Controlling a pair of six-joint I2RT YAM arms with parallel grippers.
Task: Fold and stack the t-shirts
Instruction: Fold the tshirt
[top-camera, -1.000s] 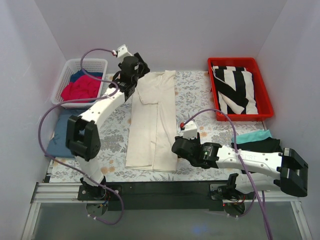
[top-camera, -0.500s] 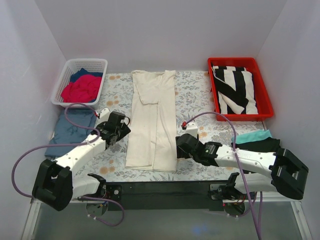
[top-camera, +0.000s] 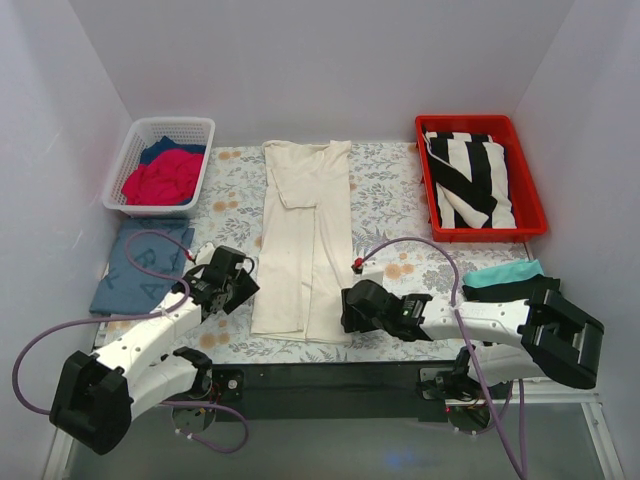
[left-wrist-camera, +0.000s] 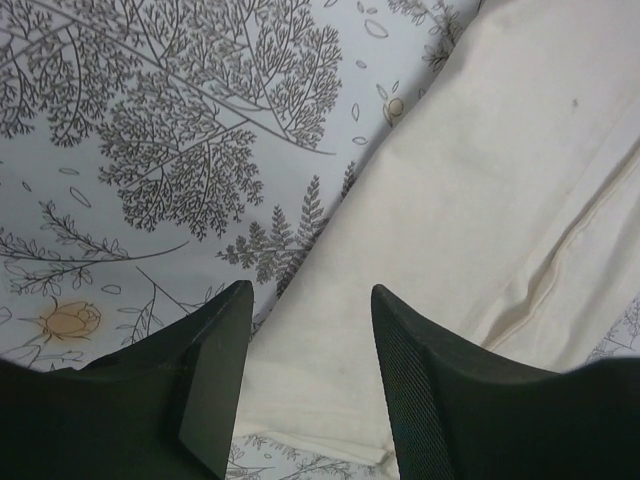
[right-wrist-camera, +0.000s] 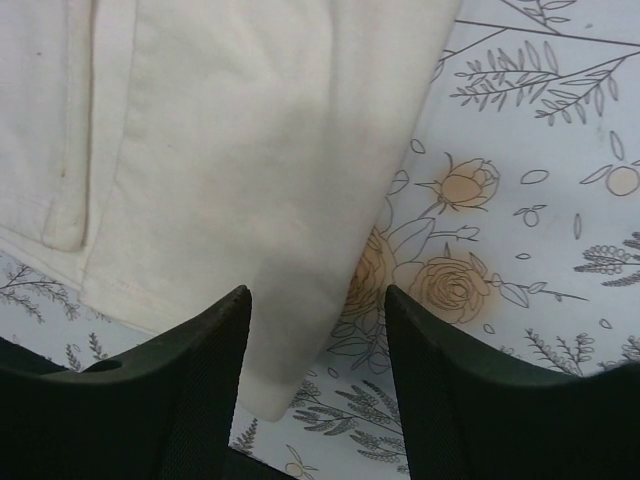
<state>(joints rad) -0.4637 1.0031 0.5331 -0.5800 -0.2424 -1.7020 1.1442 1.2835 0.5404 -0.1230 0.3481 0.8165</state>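
Note:
A cream t-shirt (top-camera: 303, 235) lies folded lengthwise into a long strip down the middle of the table. My left gripper (top-camera: 243, 283) is open and empty just above its near left corner (left-wrist-camera: 330, 380). My right gripper (top-camera: 347, 308) is open and empty above its near right corner (right-wrist-camera: 270, 390). A red shirt (top-camera: 160, 178) and a navy one lie in the white basket (top-camera: 125, 160). A blue-grey folded shirt (top-camera: 135, 265) lies at the left. Teal (top-camera: 502, 273) and black (top-camera: 510, 290) shirts lie stacked at the right.
A red tray (top-camera: 428, 190) at the back right holds a black-and-white striped cloth (top-camera: 470, 180). The grey floral table covering (top-camera: 395, 205) shows around the cream shirt. White walls close in the left, back and right.
My left arm has swung from the shirt's far collar end back to its near left corner. My right gripper has shifted slightly left and nearer, onto the near right corner.

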